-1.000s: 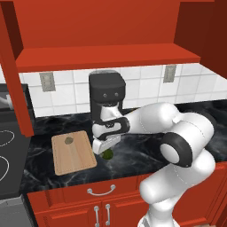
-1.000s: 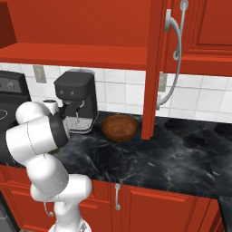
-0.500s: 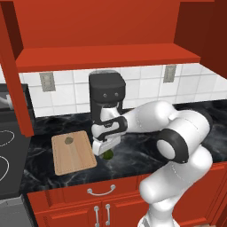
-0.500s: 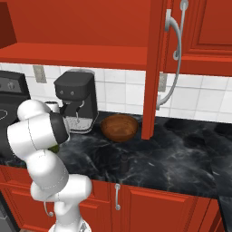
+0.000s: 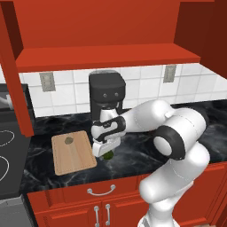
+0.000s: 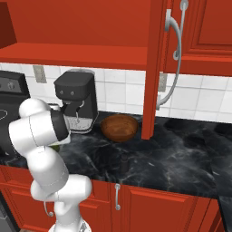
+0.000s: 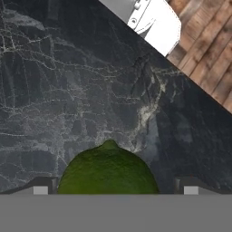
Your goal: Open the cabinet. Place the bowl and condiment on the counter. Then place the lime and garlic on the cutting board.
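A: Where is the lime [image 7: 108, 168] being seen?

B: In the hand view it is being shown at six o'clock, lying on the black marble counter [image 7: 68, 90] between the two finger tips, which are being kept wide apart with a gap on each side of it; nothing is being gripped. In the left base view the gripper [image 5: 105, 148] is being held low over the lime [image 5: 107, 154], just off the three o'clock edge of the cutting board [image 5: 73, 153].

A: And the rest?

B: The garlic [image 5: 69, 140] is being carried by the board near its twelve o'clock end. In the right base view the bowl [image 6: 119, 127] is being seen beside the coffee machine [image 6: 78, 100], the condiment [image 6: 123, 163] at the bowl's six o'clock near the counter edge, and the cabinet [image 6: 154, 68] door is being held open.
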You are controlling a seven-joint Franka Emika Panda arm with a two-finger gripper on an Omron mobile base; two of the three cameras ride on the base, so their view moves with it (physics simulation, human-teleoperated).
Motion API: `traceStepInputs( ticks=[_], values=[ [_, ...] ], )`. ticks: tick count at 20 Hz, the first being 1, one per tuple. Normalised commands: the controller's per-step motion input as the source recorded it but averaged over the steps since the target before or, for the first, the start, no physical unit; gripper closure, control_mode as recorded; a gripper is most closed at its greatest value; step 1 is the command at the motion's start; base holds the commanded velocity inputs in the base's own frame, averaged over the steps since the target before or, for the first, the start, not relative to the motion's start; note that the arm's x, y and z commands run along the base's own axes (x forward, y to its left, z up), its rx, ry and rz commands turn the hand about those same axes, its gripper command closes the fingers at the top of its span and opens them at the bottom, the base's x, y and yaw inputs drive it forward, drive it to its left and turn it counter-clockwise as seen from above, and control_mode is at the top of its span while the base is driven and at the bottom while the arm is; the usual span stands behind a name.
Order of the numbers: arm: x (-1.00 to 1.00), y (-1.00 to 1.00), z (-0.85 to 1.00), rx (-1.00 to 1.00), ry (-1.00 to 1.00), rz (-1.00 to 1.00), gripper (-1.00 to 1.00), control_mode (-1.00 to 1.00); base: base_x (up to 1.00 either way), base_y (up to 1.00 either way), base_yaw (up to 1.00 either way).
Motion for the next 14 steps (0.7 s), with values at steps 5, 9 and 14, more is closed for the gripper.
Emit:
traceStepInputs(
  ticks=[5, 9, 14],
  values=[
    [0.0, 0.0, -0.14, -0.01, 0.03, 0.0, -1.0, -1.0, 0.0, 0.0, 0.0],
    [0.0, 0.0, -0.12, -0.01, 0.03, 0.0, -1.0, -1.0, 0.0, 0.0, 0.0],
    [0.0, 0.05, -0.15, -0.03, 0.04, 0.0, 1.0, -1.0, 0.0, 0.0, 0.0]
  ],
)
